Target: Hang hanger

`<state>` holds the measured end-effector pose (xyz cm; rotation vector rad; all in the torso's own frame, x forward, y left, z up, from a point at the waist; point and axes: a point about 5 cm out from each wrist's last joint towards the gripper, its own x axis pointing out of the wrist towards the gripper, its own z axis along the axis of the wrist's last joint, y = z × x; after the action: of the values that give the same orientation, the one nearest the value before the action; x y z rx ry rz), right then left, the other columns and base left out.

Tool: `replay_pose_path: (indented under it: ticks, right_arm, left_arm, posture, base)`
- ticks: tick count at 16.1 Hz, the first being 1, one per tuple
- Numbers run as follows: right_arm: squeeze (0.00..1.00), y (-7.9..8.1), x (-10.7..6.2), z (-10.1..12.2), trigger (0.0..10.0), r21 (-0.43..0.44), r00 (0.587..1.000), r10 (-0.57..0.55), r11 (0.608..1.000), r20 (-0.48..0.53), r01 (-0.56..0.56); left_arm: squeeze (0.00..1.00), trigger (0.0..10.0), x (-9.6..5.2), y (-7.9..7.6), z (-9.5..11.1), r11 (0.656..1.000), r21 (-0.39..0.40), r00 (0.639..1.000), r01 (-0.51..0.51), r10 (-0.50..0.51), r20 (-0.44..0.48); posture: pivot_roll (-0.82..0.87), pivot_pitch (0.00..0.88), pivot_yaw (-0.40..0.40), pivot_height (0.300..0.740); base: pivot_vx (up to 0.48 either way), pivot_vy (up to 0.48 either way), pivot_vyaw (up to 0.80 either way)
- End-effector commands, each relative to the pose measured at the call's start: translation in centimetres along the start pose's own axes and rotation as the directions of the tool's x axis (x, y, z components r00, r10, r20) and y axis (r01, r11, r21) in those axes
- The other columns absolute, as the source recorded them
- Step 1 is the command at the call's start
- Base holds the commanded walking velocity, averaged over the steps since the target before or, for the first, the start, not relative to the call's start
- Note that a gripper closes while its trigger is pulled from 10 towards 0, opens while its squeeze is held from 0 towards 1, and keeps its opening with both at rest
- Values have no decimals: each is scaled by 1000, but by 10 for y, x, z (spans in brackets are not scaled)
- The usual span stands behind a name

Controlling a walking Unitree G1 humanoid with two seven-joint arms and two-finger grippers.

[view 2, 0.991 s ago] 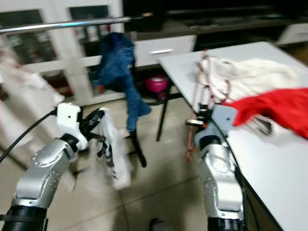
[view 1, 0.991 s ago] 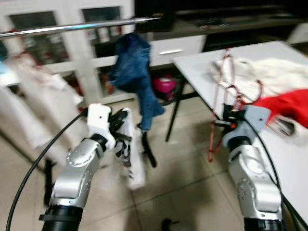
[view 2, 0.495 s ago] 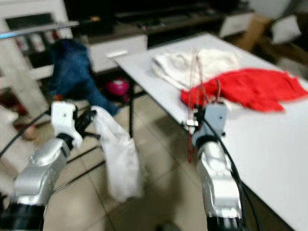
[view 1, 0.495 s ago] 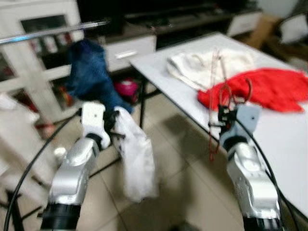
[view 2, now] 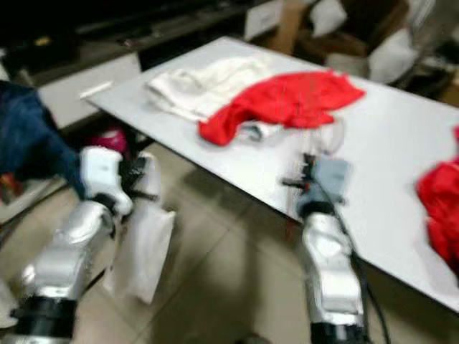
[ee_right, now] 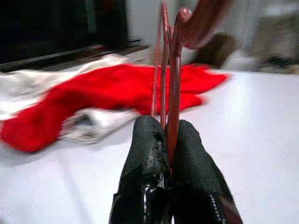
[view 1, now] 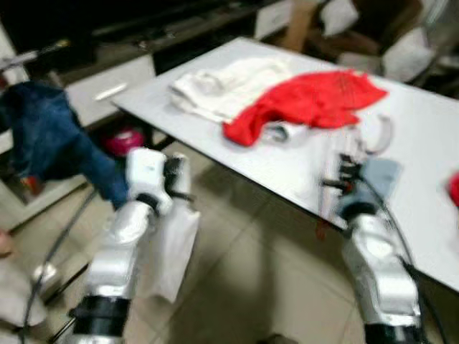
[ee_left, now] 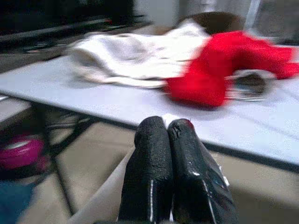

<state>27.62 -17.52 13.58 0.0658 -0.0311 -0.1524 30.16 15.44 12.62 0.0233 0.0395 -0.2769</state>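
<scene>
Right gripper [ee_right: 169, 140] pinches 1 thin red wire hanger [ee_right: 170, 70] above the white rectangular table [view 1: 401, 136]; left gripper [ee_left: 168, 135] clamps what looks like white cloth [view 1: 168, 251]. Risk: hanger snagging the red garment [view 1: 308, 100] there.

- Two pincers: the left pincer [ee_left: 167, 135] is closed on one white cloth [view 1: 171, 251], the right pincer [ee_right: 168, 135] is closed on one red hanger [ee_right: 170, 70].
- One desk [view 2: 401, 150].
- On the desk, two red garments: one large red garment [view 2: 287, 100] near the middle, and one more red garment [view 2: 441, 208] at the desk's right side.
- One white garment [view 2: 197, 79] on the desk.
- One blue denim garment [view 1: 43, 140] hanging at the left.
- One pink thing [view 1: 129, 140] on the floor, too blurred to name.
</scene>
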Motion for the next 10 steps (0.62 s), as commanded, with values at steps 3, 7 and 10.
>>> replay_pose_path:
  ticks: [3,7,10]
  right_arm:
    - [0,6,0,2,10000,44,997,75,996,-26,-73]
    - [0,14,-3,-5,10000,42,989,124,992,-74,-121]
    - [0,17,-5,-12,10000,40,981,150,988,-123,-146]
  left_arm:
    - [0,10000,1,3,5,999,-3,999,44,-44,8]
    - [0,10000,0,4,4,999,5,999,34,-34,4]
    - [0,10000,0,8,4,1000,10,1000,20,-20,0]
  posture:
    - [-60,0,24,740]
    - [-56,0,18,740]
    - [-54,0,18,740]
  base:
    - [0,0,-800]
    - [0,0,-800]
    - [0,80,-800]
